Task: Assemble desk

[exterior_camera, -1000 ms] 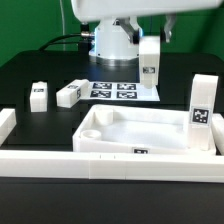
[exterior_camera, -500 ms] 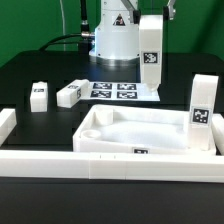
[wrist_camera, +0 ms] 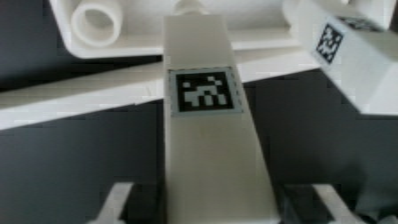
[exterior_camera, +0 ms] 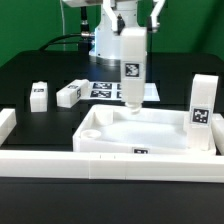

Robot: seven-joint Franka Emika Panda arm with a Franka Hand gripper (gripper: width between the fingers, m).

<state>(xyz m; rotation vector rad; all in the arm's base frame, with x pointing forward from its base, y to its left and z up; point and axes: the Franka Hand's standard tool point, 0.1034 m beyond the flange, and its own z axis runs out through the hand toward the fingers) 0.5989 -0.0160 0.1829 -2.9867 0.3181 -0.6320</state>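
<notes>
The gripper (exterior_camera: 134,18) is clamped on a leg (exterior_camera: 132,66), holding it upright by its top end, tag (exterior_camera: 131,71) facing the exterior camera. In the wrist view the two fingers (wrist_camera: 121,204) press on either side of this leg (wrist_camera: 210,120), with its tag (wrist_camera: 205,90) plainly readable. The leg's lower end hangs over the far part of the tabletop (exterior_camera: 150,133), towards the exterior view's left; contact with the tray floor cannot be confirmed. The tabletop lies flat on the black table (exterior_camera: 30,70), open side up, just behind the white rail (exterior_camera: 100,162). A round socket (wrist_camera: 98,22) shows in the wrist view beyond the held leg. A second leg (exterior_camera: 201,115) stands upright at the tabletop's corner on the exterior view's right. A third leg (exterior_camera: 38,95) and a fourth leg (exterior_camera: 68,94) sit on the table to the exterior view's left, apart from the tabletop. The marker board (exterior_camera: 113,90) lies behind the tabletop.
</notes>
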